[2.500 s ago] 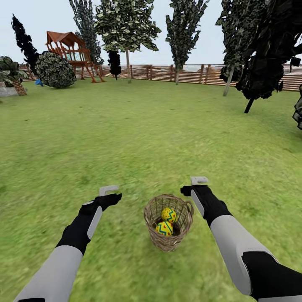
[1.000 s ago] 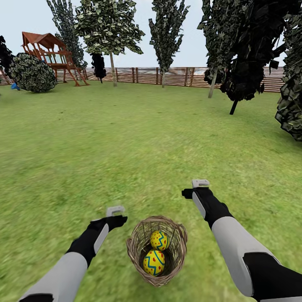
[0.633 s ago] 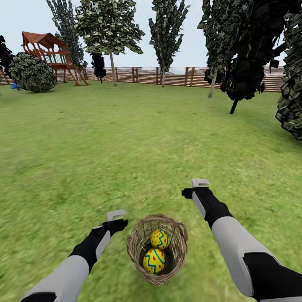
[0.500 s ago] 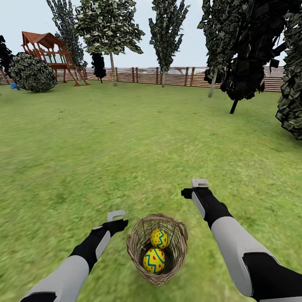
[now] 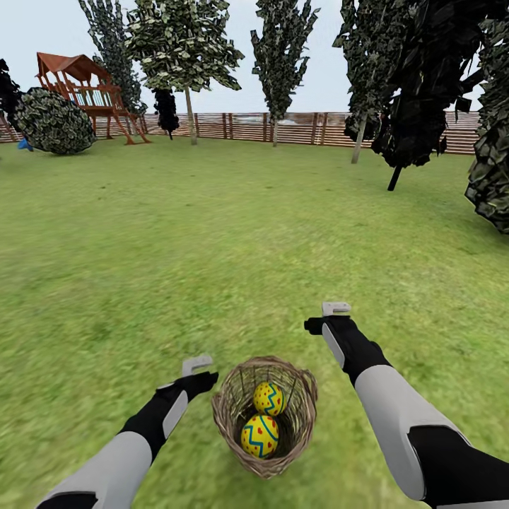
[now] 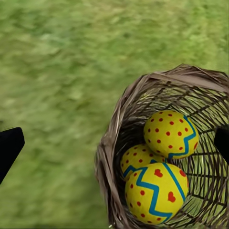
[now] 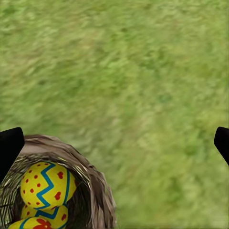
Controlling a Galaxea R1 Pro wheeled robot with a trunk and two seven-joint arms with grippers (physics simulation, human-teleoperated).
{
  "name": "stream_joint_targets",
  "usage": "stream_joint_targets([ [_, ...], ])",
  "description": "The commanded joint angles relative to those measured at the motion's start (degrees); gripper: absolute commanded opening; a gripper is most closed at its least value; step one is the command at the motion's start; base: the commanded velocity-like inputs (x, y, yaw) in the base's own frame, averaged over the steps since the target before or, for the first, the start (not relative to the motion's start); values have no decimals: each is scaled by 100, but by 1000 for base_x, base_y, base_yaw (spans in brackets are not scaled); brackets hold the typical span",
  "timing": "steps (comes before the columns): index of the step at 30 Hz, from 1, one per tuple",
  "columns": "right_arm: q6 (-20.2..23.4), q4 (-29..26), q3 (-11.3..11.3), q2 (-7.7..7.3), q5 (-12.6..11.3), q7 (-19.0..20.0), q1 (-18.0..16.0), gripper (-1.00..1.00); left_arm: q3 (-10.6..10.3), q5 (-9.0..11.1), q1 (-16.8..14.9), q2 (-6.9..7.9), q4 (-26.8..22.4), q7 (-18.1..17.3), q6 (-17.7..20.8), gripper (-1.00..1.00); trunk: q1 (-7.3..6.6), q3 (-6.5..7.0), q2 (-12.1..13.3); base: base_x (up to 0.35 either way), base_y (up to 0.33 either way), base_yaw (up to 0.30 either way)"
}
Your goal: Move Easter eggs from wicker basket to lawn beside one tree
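The wicker basket (image 5: pixel 265 418) stands on the lawn (image 5: pixel 212 233) between my arms. In the head view two Easter eggs show inside, one (image 5: pixel 268 398) above the other (image 5: pixel 259 435). The left wrist view looks into the basket (image 6: pixel 114 133) and shows three eggs: a dotted one (image 6: pixel 171 133), a zigzag one (image 6: pixel 155 191) and one half hidden beneath them (image 6: pixel 135 160). My left gripper (image 5: pixel 198 378) hangs open just beside the rim (image 6: pixel 116 145). My right gripper (image 5: pixel 319 325) is open over grass beyond the basket (image 7: pixel 116 143), with the basket (image 7: pixel 90 183) and three eggs (image 7: pixel 47 183) at the picture's corner.
A pale-trunked tree (image 5: pixel 189 113) stands far off by the slatted fence (image 5: pixel 297 127), others (image 5: pixel 274 127) along it. Dark leafy trees (image 5: pixel 424 92) crowd the right. A wooden play structure (image 5: pixel 81 88) and a shrub (image 5: pixel 53 124) stand at the far left.
Since 2.5 s ago the view has moved closer to the basket and turned right. Over the last second my left gripper has drawn back a little beside the rim; the right arm is still.
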Motion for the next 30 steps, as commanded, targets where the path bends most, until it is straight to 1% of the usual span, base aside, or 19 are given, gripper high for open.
stream_joint_targets([
  [1,27,-2,2,2,-3,-25,-2,100,32,40,-1,-15,4,-5,40,100,22,-24,-44,0,0,0],
  [30,18,8,2,5,-3,-29,-2,100,41,40,-1,-31,61,-6,13,100,659,-544,-1207,0,0,0],
])
